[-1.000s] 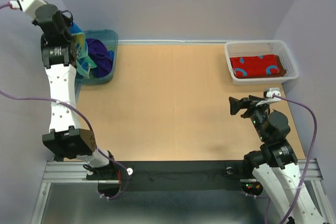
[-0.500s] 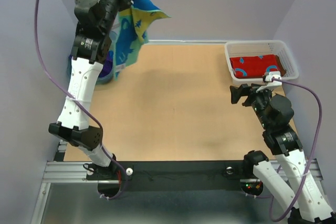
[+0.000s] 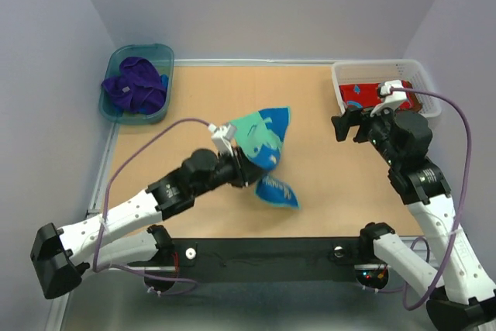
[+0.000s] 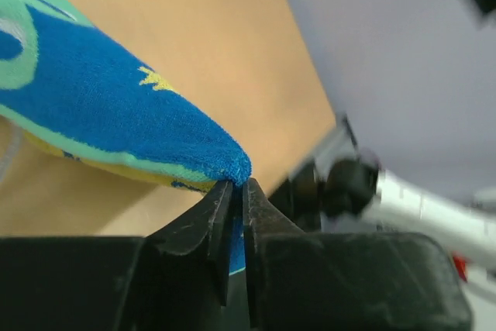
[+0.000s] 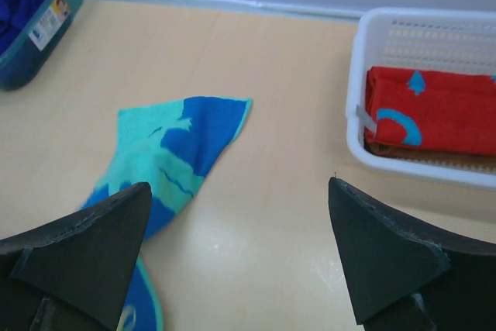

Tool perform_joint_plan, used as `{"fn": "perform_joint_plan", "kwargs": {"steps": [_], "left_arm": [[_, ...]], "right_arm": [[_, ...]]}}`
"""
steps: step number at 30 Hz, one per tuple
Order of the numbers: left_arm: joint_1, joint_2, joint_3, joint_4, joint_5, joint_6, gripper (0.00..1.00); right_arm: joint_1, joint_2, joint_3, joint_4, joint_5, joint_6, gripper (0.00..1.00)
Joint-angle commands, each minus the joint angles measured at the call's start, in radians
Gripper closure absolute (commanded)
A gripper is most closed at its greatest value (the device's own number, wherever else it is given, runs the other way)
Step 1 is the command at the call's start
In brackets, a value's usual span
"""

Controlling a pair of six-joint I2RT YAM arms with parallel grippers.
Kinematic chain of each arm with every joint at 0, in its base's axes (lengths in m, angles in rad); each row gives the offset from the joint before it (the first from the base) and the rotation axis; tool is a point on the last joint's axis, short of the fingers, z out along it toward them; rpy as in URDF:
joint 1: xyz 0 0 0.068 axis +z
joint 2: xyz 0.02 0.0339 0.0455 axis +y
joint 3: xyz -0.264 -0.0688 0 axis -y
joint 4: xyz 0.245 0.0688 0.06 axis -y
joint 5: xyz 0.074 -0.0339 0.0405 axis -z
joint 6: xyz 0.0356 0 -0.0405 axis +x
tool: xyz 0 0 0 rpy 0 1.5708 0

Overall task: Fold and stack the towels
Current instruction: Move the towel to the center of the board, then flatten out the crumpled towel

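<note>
Pinching a teal-and-blue towel at mid-table
The left gripper nipped the towel's edge, fingers nearly together, the cloth trailing onto the tan table; the right gripper gaped wide, holding nothing, beside the white basket with a folded red towel. A purple towel sat bunched in the teal tub at the far left corner. Plain lilac walls enclosed it.

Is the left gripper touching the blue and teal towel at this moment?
Touching. The left wrist view shows the left gripper nipping the edge of the blue and teal towel, cloth between its jaws.
</note>
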State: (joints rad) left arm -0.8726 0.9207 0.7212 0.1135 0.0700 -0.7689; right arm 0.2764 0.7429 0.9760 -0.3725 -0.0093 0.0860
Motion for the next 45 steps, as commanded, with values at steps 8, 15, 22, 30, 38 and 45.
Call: {"fn": "perform_joint_plan", "kwargs": {"steps": [8,15,22,30,38,45], "left_arm": [[-0.201,-0.350,-0.151,-0.237,-0.249,-0.167,0.18],[0.045,-0.041,-0.032,-0.295,-0.218,0.029,0.27],[0.271,0.411,0.199,-0.250,-0.107,0.299,0.26],[0.362,0.755,0.435,-0.354,-0.084,0.508,0.26],[0.382,0.911,0.564,-0.417,-0.047,0.603,0.27],[0.399,0.963,0.586,-0.400,-0.042,0.615,0.29]], "right_arm": [[0.004,0.271,0.067,-0.115,-0.176,0.060,0.06],[0.004,0.600,0.174,-0.118,-0.130,-0.024,0.30],[0.004,0.904,0.368,-0.118,-0.247,-0.199,0.44],[0.004,1.141,0.539,-0.120,-0.326,-0.298,0.44],[0.009,1.300,0.618,-0.123,-0.376,-0.333,0.50],[0.018,1.385,0.673,-0.120,-0.339,-0.354,0.51]]}}
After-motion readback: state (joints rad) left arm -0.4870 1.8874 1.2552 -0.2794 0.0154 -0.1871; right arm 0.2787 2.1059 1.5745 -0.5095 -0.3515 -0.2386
